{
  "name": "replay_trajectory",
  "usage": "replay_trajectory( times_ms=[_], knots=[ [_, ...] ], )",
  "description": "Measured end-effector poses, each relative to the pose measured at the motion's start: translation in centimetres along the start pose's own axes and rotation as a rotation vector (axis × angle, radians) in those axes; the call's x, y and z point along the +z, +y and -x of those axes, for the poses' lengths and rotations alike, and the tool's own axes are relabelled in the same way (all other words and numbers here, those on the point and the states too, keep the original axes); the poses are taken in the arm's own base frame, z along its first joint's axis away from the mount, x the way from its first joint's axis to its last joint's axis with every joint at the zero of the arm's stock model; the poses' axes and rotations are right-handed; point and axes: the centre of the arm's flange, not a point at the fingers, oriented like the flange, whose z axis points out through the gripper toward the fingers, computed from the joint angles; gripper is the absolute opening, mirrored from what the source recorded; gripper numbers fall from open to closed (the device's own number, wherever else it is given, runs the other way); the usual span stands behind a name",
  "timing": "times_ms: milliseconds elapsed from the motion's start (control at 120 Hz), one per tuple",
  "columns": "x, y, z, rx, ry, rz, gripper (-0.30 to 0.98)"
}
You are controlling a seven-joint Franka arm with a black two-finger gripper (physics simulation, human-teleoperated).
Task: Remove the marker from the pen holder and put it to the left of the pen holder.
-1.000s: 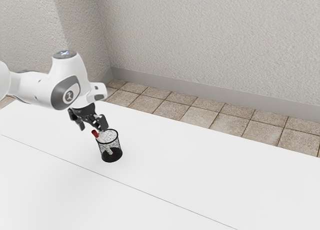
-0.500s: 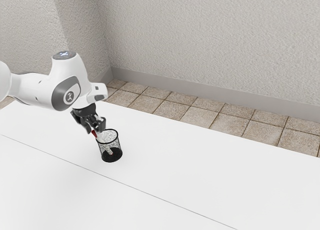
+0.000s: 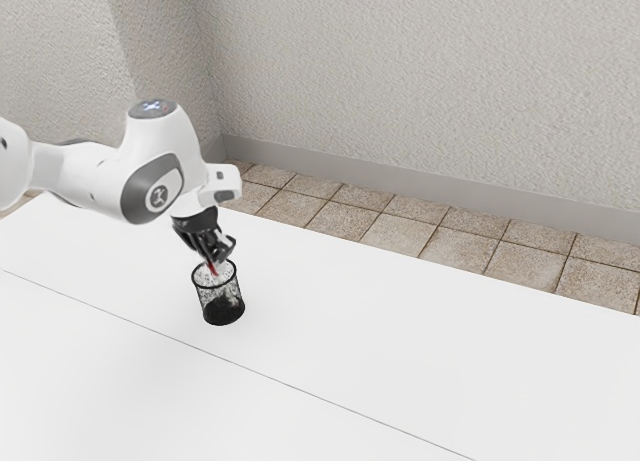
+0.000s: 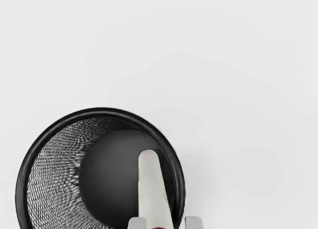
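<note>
My black gripper is clasping the red-and-white marker.
Both fingers are pinching its red end; its white length is pointing down inside the black mesh pen holder.

The smooth white arm carries a dark grey oval panel with a round pale emblem, a grey disc-shaped cap with bluish markings, and a black gripper.

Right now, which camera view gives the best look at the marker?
The wrist view: looking down into the pen holder, it shows the marker, its pale body plain. The exterior view shows its red part just beneath the gripper; the rest is hard to make out.
</note>
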Motion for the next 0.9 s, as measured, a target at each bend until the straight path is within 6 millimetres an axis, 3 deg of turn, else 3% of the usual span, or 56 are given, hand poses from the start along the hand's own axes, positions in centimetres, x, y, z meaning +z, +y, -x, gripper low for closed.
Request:
replay_trajectory(
  times_ms=[117,200,325,425,500,658,750,900],
  knots=[
    [-3.4,0.1,-0.1,-0.008,0.060,-0.007,-0.08],
    [-7.9,-0.4,0.3,-0.027,0.128,-0.014,-0.09],
    [-15.5,-5.3,2.7,-0.120,0.218,-0.058,-0.10],
    [-18.3,-6.7,3.3,-0.144,0.234,-0.084,-0.10],
    [-18.0,-7.9,3.6,-0.169,0.206,-0.091,-0.10],
    [-12.0,-9.9,3.5,-0.204,0.043,-0.093,-0.10],
    [-10.1,-10.1,3.6,-0.203,-0.029,-0.093,-0.10],
    [-7.9,-11.7,1.4,-0.225,-0.193,-0.098,-0.10]
  ],
)
